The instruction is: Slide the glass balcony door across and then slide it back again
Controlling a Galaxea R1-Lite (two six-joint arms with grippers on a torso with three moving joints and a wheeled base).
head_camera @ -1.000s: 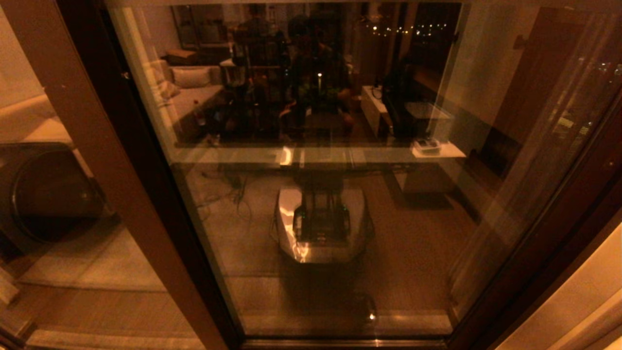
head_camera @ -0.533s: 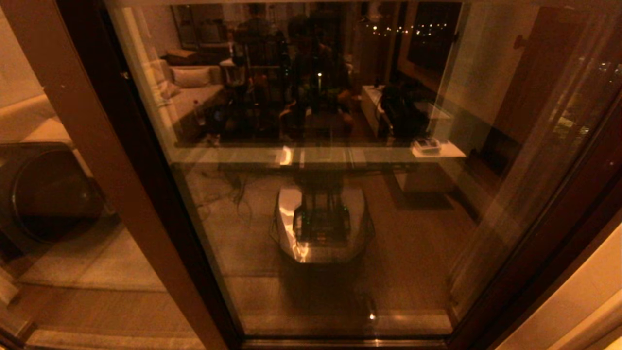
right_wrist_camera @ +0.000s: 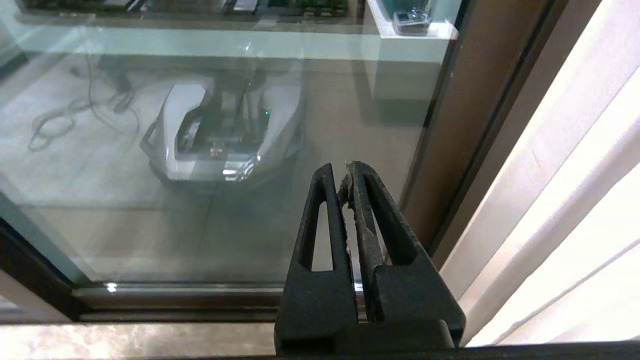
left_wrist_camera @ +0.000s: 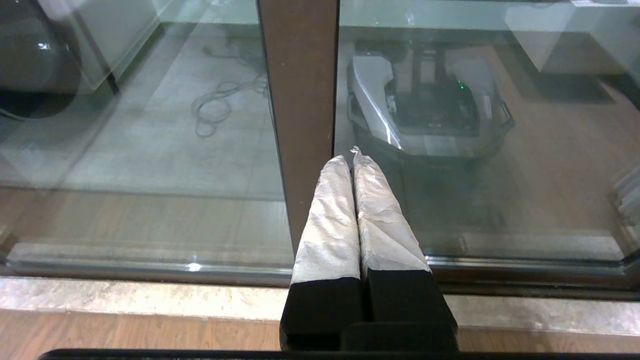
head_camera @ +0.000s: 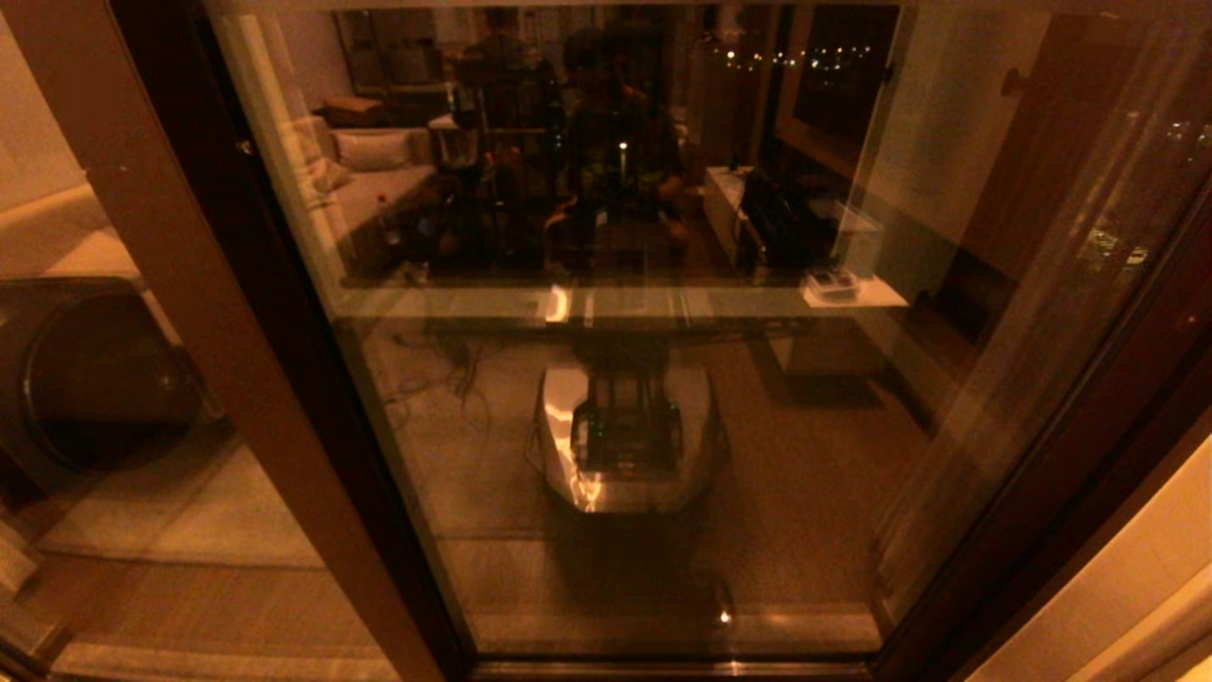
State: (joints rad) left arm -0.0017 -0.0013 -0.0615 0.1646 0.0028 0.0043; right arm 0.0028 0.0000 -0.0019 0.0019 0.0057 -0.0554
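Observation:
The glass balcony door [head_camera: 663, 398] fills the middle of the head view, a tall reflective pane in a dark brown frame. A small dark handle [head_camera: 244, 147] sits high toward its right side. Neither arm shows in the head view. In the left wrist view my left gripper [left_wrist_camera: 350, 156] is shut, its silver-wrapped fingers [left_wrist_camera: 325, 220] pressed together with nothing held, tips close to the brown post [left_wrist_camera: 300, 90] beside the pane [left_wrist_camera: 525, 190]. My right gripper [right_wrist_camera: 341, 171] is shut and empty too, low before the pane [right_wrist_camera: 125, 215] near the door's right stile [right_wrist_camera: 450, 125].
A wider lighter-brown post [head_camera: 170, 284] and fixed glass stand left of the door, with a round dark appliance [head_camera: 95, 379] behind it. A pale curtain [right_wrist_camera: 565, 200] hangs at the right. A stone sill [left_wrist_camera: 150, 300] runs along the floor track.
The door and its frame stand where they were; only the reflections in the glass shift a little.

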